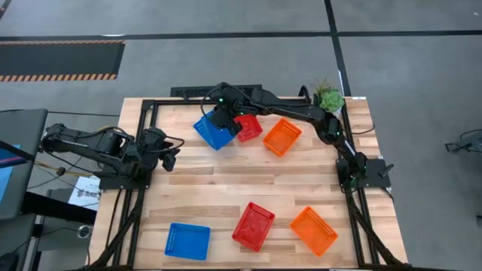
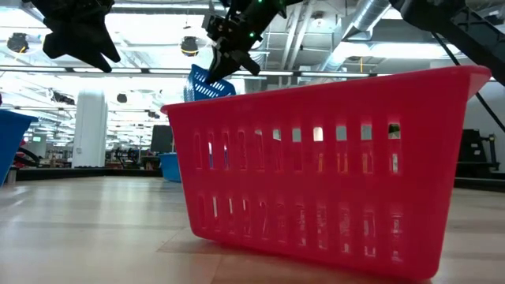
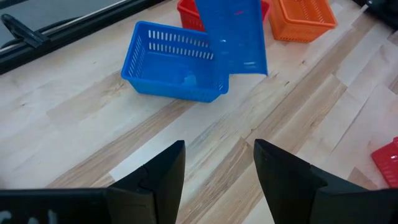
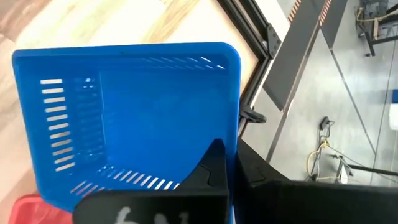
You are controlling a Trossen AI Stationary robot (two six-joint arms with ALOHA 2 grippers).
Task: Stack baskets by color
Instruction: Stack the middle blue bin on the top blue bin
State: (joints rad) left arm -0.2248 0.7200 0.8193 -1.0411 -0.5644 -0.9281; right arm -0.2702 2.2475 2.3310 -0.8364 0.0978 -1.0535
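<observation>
Overhead, the right gripper (image 1: 221, 120) is at the far edge of the table, its fingers clamped together on the rim of a blue basket (image 1: 213, 132) that hangs tilted in the air. Just below the claw and this lifted basket, another blue basket (image 3: 174, 62) sits on the wood, as the left wrist view shows. Just beside the claw, toward the plant (image 1: 328, 98), a red basket (image 1: 248, 126) rests on the table, and past that an orange basket (image 1: 282, 136).

The left gripper (image 1: 170, 154) waits well apart from the right claw, at the table's left side, its fingers (image 3: 163, 171) spread apart with nothing between them.

Far from both claws, along the near edge, 3 more baskets lie in a row: a single blue basket (image 1: 187, 241), a second red basket (image 1: 253, 226) and a second orange basket (image 1: 313, 230). In the low view that near red one fills the foreground, and the lifted blue basket hangs beneath the right claw behind it.
</observation>
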